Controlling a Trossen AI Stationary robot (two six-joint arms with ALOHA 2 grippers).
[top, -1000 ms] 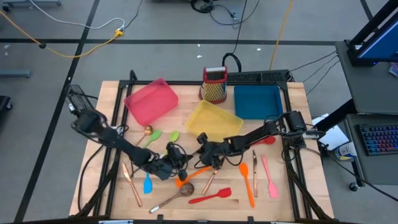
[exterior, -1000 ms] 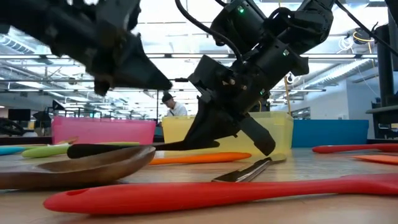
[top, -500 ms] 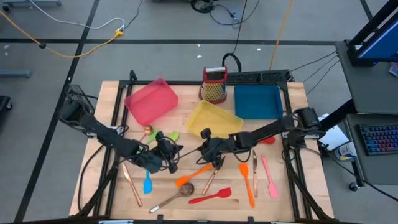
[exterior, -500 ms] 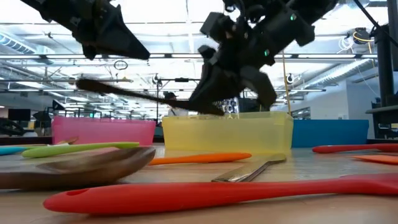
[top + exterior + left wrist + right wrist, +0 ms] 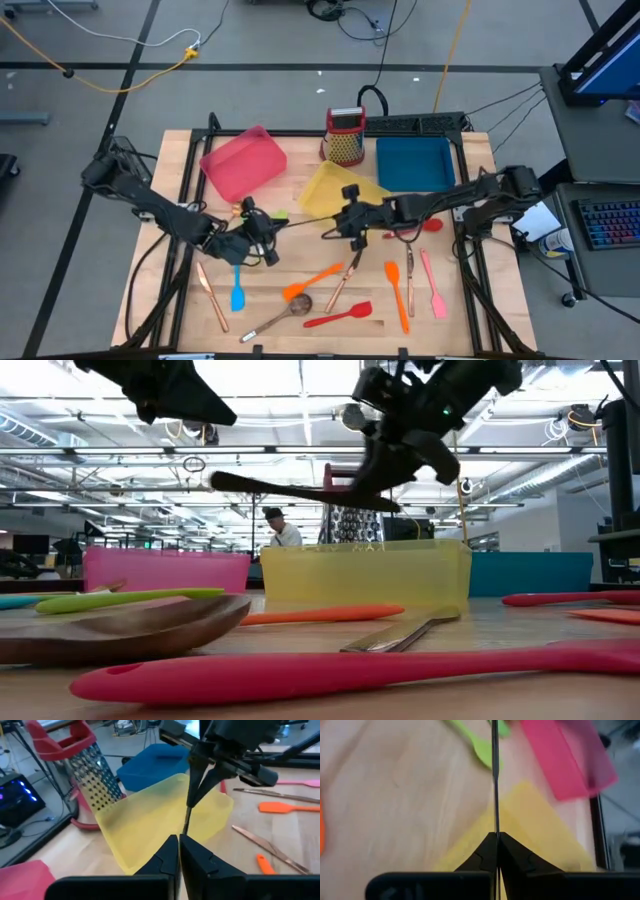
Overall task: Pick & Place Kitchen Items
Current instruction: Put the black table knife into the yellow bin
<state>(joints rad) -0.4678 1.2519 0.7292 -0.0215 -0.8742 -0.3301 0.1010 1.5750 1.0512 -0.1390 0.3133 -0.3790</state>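
Observation:
My right gripper (image 5: 347, 222) is shut on a slim black knife (image 5: 280, 487) above the near edge of the yellow tray (image 5: 335, 190). The knife sticks out from it toward the table's left. My left gripper (image 5: 262, 238) hangs shut and empty just left of the knife's free end, above the table and above the knife (image 5: 186, 817) in the low view. Green spatulas (image 5: 250, 216) lie beside it. An orange spatula (image 5: 310, 282), a red spatula (image 5: 338, 317), a brownish spoon (image 5: 275, 320) and copper cutlery (image 5: 345, 275) lie flat on the table. My right gripper pinches the knife's thin end (image 5: 495, 827) between its two fingers, coming from the table's right, slanting steeply down. The knife is lifted clear of the table and tray, nearly level, with its thicker end (image 5: 235, 482) free and pointing left.
A pink tray (image 5: 243, 160), a blue tray (image 5: 413, 162) and a red-topped grater (image 5: 346, 137) stand along the far side. More utensils lie near right: orange (image 5: 397, 295), pink (image 5: 433, 285), copper (image 5: 410, 275). A blue spatula (image 5: 238, 293) and copper piece (image 5: 212, 290) lie near left.
My right gripper has risen and gone toward the far edge and a little right, carrying the black knife from table height to well above it, tilted on the way and now nearly level. My left gripper has risen and drawn back toward the table's left and far side.

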